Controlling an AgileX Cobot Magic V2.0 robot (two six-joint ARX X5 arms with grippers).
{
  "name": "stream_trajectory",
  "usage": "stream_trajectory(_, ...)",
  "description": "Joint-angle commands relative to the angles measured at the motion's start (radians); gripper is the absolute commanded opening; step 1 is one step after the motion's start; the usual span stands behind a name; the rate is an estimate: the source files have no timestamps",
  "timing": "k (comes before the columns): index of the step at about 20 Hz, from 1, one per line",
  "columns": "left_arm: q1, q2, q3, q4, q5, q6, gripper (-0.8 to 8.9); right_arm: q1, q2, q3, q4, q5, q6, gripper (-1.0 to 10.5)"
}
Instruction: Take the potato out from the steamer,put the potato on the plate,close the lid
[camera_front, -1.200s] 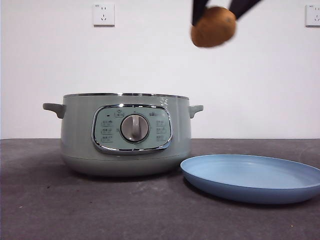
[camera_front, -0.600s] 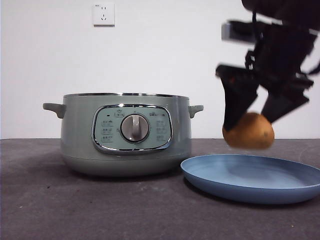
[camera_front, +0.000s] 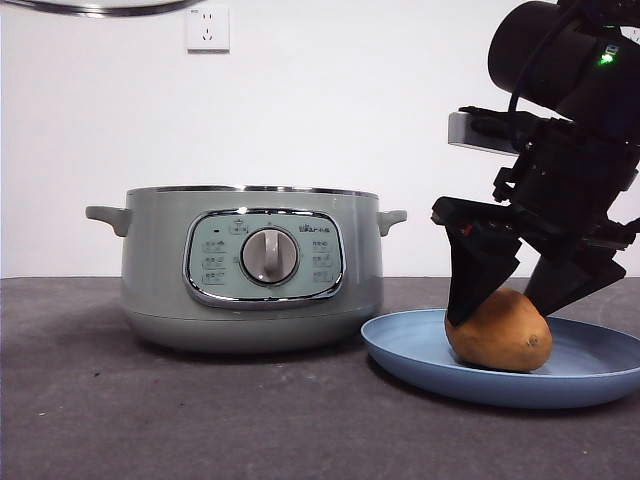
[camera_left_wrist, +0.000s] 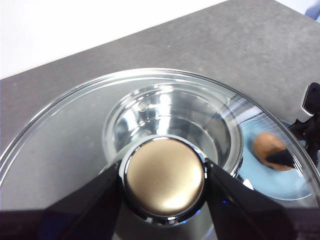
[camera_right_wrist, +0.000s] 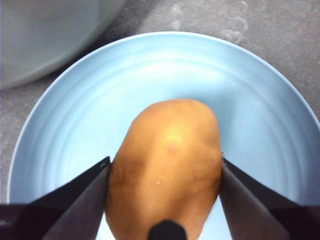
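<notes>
The orange-brown potato (camera_front: 498, 332) rests on the light-blue plate (camera_front: 420, 350), right of the sage-green steamer (camera_front: 150, 250). My right gripper (camera_front: 503, 312) comes down from the upper right and is shut on the potato, one jaw on each side. The right wrist view shows the potato (camera_right_wrist: 165, 165) between the jaws (camera_right_wrist: 165, 161) over the plate (camera_right_wrist: 60, 115). My left gripper (camera_left_wrist: 162, 175) is shut on the knob of the glass lid (camera_left_wrist: 60, 140), held high above the open steamer (camera_left_wrist: 170, 115). Only the lid's chrome rim (camera_front: 100, 7) shows in the front view.
The dark grey table (camera_front: 200, 420) runs along a white wall with a socket (camera_front: 207, 28). The plate's rim lies close beside the steamer's base. Through the lid, the left wrist view shows the potato (camera_left_wrist: 270, 150) and plate (camera_left_wrist: 260, 175).
My right gripper has come down with the potato from high up to the plate, where the potato now rests. The lid's rim has come into the front view's top left.
</notes>
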Motion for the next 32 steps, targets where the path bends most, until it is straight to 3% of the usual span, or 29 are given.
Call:
stream_trajectory(1,-0.018,0.035,0.01,0.087,0.019,0.002,-0.09,0.001,0.015,-0.011,-0.006,0.0,0.02,4.4)
stream_trajectory(2,-0.027,0.057,0.01,0.108,0.021,0.002,-0.09,0.001,0.015,-0.011,-0.006,0.001,0.023,5.7)
stream_trajectory(3,-0.039,0.082,0.01,0.136,0.027,0.003,-0.09,0.001,0.015,-0.011,-0.006,0.006,0.028,6.1)
stream_trajectory(10,-0.108,0.287,0.01,0.335,0.04,0.014,-0.09,-0.005,-0.061,0.011,-0.008,0.034,0.032,6.1)
stream_trajectory(18,-0.14,0.48,0.01,0.471,0.036,0.032,-0.09,-0.012,-0.415,0.023,-0.093,0.085,0.032,6.0)
stream_trajectory(25,-0.14,0.56,0.01,0.523,0.014,0.036,-0.09,-0.012,-0.667,0.023,-0.15,0.113,0.032,6.0)
stream_trajectory(32,-0.157,0.59,0.01,0.528,0.01,0.036,-0.09,-0.012,-0.712,0.023,-0.151,0.114,0.032,6.0)
